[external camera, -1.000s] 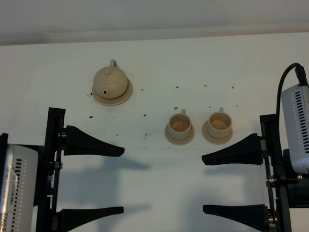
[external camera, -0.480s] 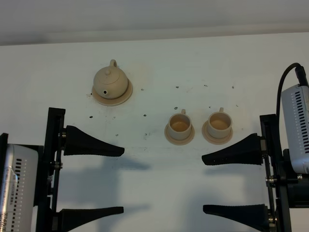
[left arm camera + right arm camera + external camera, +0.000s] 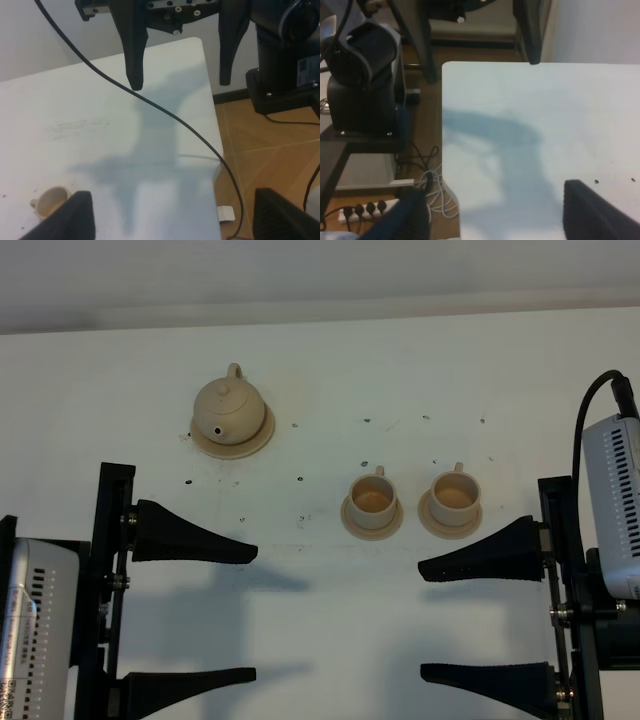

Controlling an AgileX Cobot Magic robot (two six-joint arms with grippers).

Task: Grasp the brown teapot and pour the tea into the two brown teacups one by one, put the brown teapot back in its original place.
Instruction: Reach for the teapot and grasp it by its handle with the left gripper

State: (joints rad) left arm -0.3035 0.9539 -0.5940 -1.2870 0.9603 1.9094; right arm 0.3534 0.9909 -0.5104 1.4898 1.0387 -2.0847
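The brown teapot (image 3: 228,408) is found on the far left part of the white table (image 3: 330,640). It is sat on the big saucer (image 3: 262,435), and its lid is on. Its spout is turned toward the near side, and its loop handle is turned toward the far side.

The left teacup (image 3: 372,500) and the right teacup (image 3: 455,492) are placed side by side. They are set to the right of the teapot and a bit nearer to the robot. The left teacup is stood on the left small saucer (image 3: 372,536), and the right teacup is stood on the right small saucer (image 3: 450,533). A thin gap is seen between the two small saucers. Both little cup handles are turned toward the far side.

The left gripper (image 3: 254,612) is held over the near left of the table. Its two black fingers are spread wide, and nothing is held between them. The right gripper (image 3: 421,621) is held over the near right, facing the other one. Its fingers are spread wide too, and nothing is held there.

Tiny dark specks (image 3: 300,478) are dotted on the table between the teapot and the cups. A brown floor (image 3: 260,130) is seen past the table edge in the left wrist view.
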